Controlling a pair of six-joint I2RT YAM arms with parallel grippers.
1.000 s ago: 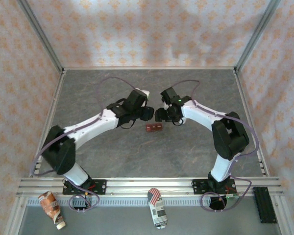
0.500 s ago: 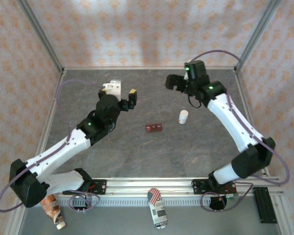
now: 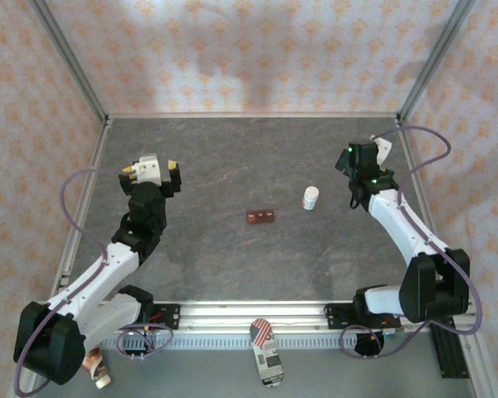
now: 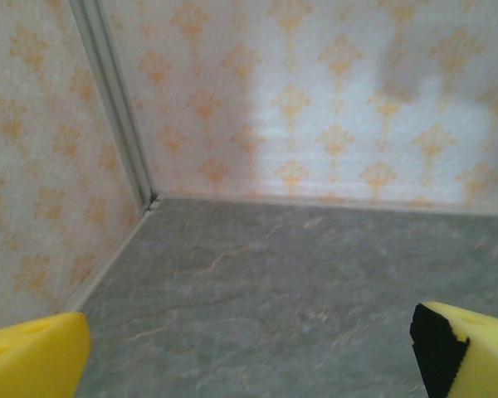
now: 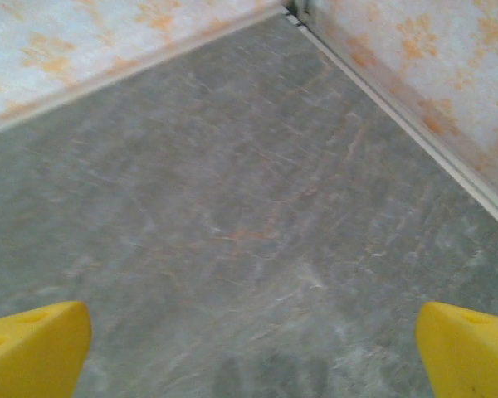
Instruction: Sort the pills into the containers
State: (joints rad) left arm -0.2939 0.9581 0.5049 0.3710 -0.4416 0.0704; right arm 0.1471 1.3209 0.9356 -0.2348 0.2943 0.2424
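- Left fingers [image 4: 33, 356] stand spread wide with nothing between them. In your left wrist view their yellow tips sit at the two bottom corners, with bare grey worktop [image 4: 299, 298] in the gap.
- Right fingers [image 5: 33, 344] are just as wide apart and hold nothing. Your right wrist view has the yellow tips at the bottom corners over bare worktop, facing a corner of the patterned walls.
- From the top view you can see the left fingers raised over the left side of the worktop, near the left wall. The right arm [image 3: 398, 220] reaches to the far right, close to the right wall.
- Your containers [image 3: 261, 216] lie flat near the middle of the worktop, between the two arms and well apart from both. They form a dark red-brown strip of three joined square compartments, set lengthwise left to right.
- You cannot tell what lies in the compartments; the strip is too small in the top view.
- You have a white bottle [image 3: 310, 197] standing upright near the strip, to its right and a little farther back, not touching it. Its cap is on.
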